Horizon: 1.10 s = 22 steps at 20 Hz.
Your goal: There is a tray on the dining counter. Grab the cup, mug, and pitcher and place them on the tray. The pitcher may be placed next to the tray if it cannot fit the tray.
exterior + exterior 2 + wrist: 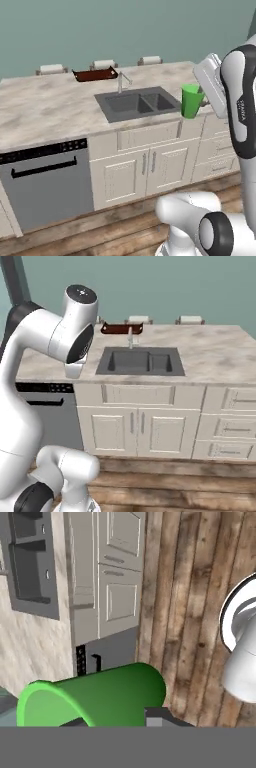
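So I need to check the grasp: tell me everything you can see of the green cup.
The cup is a bright green, handleless, slightly tapered tumbler, plastic-looking, with an open mouth. The gripper holds it by its side, upright, above the dining counter's front edge, just right of the sink. In the hand view it lies across the frame.

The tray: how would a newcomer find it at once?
Start at the sink sunk in the long marble counter. Behind its faucet, at the counter's far edge, lies the tray: dark reddish-brown, rectangular, raised rim, the only dark flat thing there.
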Tool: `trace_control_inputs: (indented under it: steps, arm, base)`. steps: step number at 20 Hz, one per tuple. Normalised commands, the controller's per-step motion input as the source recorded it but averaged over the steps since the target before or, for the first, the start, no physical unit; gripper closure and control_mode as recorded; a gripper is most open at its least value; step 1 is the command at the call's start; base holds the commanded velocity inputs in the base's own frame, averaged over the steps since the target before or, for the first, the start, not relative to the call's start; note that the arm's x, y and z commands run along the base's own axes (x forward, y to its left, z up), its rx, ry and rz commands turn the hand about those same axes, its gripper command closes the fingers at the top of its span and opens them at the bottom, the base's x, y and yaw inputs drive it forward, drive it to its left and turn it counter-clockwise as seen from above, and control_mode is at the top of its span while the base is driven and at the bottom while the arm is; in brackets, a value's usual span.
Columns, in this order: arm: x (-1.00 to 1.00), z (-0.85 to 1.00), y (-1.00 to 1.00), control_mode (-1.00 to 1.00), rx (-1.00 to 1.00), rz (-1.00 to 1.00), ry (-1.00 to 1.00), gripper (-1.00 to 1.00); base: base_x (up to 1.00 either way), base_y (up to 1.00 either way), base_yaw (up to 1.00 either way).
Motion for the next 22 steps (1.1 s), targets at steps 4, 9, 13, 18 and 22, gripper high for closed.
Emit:
trace_control_inputs:
  steps: [4,9,13,18,22]
  arm:
    - [0.00,0.00,0.00,1.00,0.00,0.00,0.00,1.00]
    - [0.00,0.00,0.00,1.00,0.00,0.00,0.00,1.00]
    - [0.00,0.00,0.00,1.00,0.00,0.00,0.00,1.00]
    - [0.00,0.00,0.00,1.00,0.00,0.00,0.00,1.00]
    - [0.00,0.00,0.00,1.00,0.00,0.00,0.00,1.00]
  base:
    - [-0.28,-0.09,-0.69]
    - [0.00,-0.73,-0.27]
    - [0.21,-1.00,0.00]
    - [0.39,-1.00,0.03]
    - [0.65,-0.84,0.09]
